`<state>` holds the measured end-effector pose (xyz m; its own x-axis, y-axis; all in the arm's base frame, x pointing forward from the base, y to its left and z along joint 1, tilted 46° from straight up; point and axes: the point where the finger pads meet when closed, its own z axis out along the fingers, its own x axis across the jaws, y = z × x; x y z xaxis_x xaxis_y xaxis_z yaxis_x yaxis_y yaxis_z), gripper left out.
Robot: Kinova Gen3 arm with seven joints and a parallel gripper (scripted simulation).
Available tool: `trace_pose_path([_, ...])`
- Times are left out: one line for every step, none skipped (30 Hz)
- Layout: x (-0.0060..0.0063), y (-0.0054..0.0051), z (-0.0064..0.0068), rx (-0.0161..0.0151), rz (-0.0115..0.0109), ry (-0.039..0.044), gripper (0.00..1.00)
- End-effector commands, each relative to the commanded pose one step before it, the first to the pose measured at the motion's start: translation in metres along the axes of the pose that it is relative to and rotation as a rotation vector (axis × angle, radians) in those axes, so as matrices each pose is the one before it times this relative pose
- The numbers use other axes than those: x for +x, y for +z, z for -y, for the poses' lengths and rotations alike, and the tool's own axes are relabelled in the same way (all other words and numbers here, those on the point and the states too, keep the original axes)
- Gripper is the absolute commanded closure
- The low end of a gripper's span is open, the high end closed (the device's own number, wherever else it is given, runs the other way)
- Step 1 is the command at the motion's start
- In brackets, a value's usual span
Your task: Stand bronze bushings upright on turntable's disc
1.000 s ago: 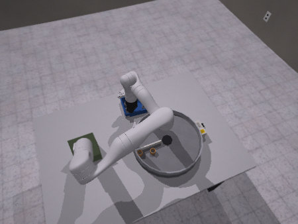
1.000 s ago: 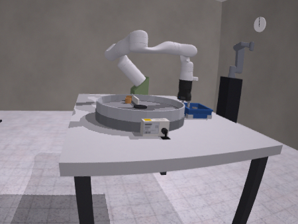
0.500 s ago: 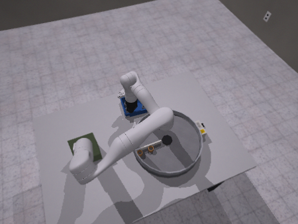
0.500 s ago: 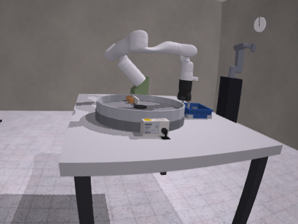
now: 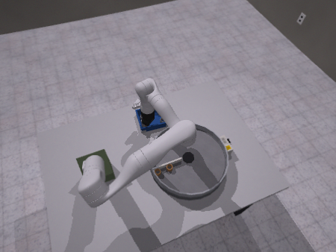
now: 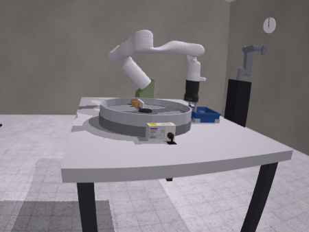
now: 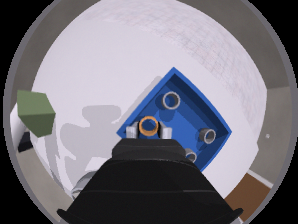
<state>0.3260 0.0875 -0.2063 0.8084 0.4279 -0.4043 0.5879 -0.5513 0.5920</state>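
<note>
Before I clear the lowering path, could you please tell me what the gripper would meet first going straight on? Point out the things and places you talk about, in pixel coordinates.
Probably the floor of the blue crate [image 5: 158,120] [image 6: 206,119] [image 7: 187,120], beneath the bronze bushing [image 7: 148,118] between its fingers; remaining depth is unclear.

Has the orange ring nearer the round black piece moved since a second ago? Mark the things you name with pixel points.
Yes. In the top view, that bronze bushing [image 5: 169,170] [image 6: 136,103] has shifted slightly toward the unmoved white bar [image 5: 173,162] [image 6: 141,103], and sits closer to it.
</note>
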Motion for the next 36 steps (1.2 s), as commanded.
trace_pose_path([0.00344,-0.01385,-0.00147,-0.00397,-0.00837,-0.00162,1.00])
trace_pose_path([0.00000,0.00000,0.00000,0.00000,0.00000,0.00000,1.00])
trace_pose_path([0.00000,-0.00426,0.00004,0.00005,-0.00001,-0.00001,1.00])
trace_pose_path([0.00000,-0.00445,0.00004,0.00005,-0.00001,-0.00001,1.00])
trace_pose_path([0.00000,-0.00461,0.00004,0.00006,-0.00001,-0.00002,1.00])
trace_pose_path([0.00000,-0.00473,0.00004,0.00006,-0.00002,-0.00002,1.00])
trace_pose_path([-0.00001,-0.00482,0.00004,0.00006,-0.00002,-0.00002,1.00])
trace_pose_path([-0.00001,-0.00486,0.00004,0.00006,-0.00002,-0.00002,1.00])
trace_pose_path([-0.00001,-0.00487,0.00004,0.00006,-0.00002,-0.00002,1.00])
trace_pose_path([0.00000,-0.00484,0.00004,0.00006,-0.00002,-0.00002,1.00])
trace_pose_path([0.00000,-0.00476,0.00004,0.00006,-0.00002,-0.00002,1.00])
trace_pose_path([0.00000,-0.00465,0.00004,0.00006,-0.00002,-0.00002,1.00])
trace_pose_path([0.00000,-0.00449,0.00004,0.00006,-0.00002,-0.00002,1.00])
trace_pose_path([0.00000,-0.00430,0.00004,0.00005,-0.00002,-0.00002,1.00])
trace_pose_path([-0.00001,-0.00407,0.00004,0.00005,-0.00002,-0.00003,1.00])
trace_pose_path([-0.00001,-0.00380,0.00003,0.00005,-0.00002,-0.00002,1.00])
trace_pose_path([0.00000,-0.00351,0.00003,0.00004,-0.00002,-0.00001,1.00])
trace_pose_path([0.00000,0.00000,0.00000,0.00000,0.00000,0.00000,1.00])
trace_pose_path([0.00000,0.00000,0.00000,0.00000,0.00000,0.00000,1.00])
trace_pose_path([0.00000,-0.00319,0.00003,0.00004,-0.00002,-0.00002,1.00])
trace_pose_path([-0.00001,-0.00284,0.00003,0.00004,-0.00001,-0.00002,1.00])
trace_pose_path([0.00000,-0.00249,0.00002,0.00003,-0.00001,-0.00001,1.00])
trace_pose_path([0.00000,-0.00212,0.00002,0.00003,-0.00001,-0.00002,1.00])
trace_pose_path([0.00000,-0.00175,0.00002,0.00002,-0.00001,-0.00001,1.00])
trace_pose_path([0.00000,-0.00140,0.00001,0.00001,-0.00001,0.00000,1.00])
trace_pose_path([0.00000,-0.00106,0.00001,0.00001,-0.00001,-0.00001,1.00])
trace_pose_path([0.00000,-0.00075,0.00001,0.00001,0.00000,-0.00001,1.00])
trace_pose_path([0.00000,-0.00048,0.00001,0.00001,0.00000,-0.00001,1.00])
trace_pose_path([-0.00031,-0.00015,0.00003,-0.00030,0.00007,-0.00091,1.00])
trace_pose_path([-0.00028,0.00000,0.00002,-0.00027,0.00007,-0.00083,1.00])
trace_pose_path([-0.00013,0.00003,0.00001,-0.00012,0.00003,-0.00037,1.00])
trace_pose_path([-0.00001,0.00000,0.00000,-0.00001,0.00000,-0.00004,1.00])
trace_pose_path([0.00000,0.00000,0.00000,0.00000,0.00000,0.00000,1.00])
trace_pose_path([0.00000,0.00000,0.00000,0.00000,0.00000,0.00000,1.00])
trace_pose_path([0.00000,0.00000,0.00000,0.00000,0.00000,0.00000,1.00])
trace_pose_path([0.00000,0.00000,0.00000,0.00000,0.00000,0.00000,1.00])
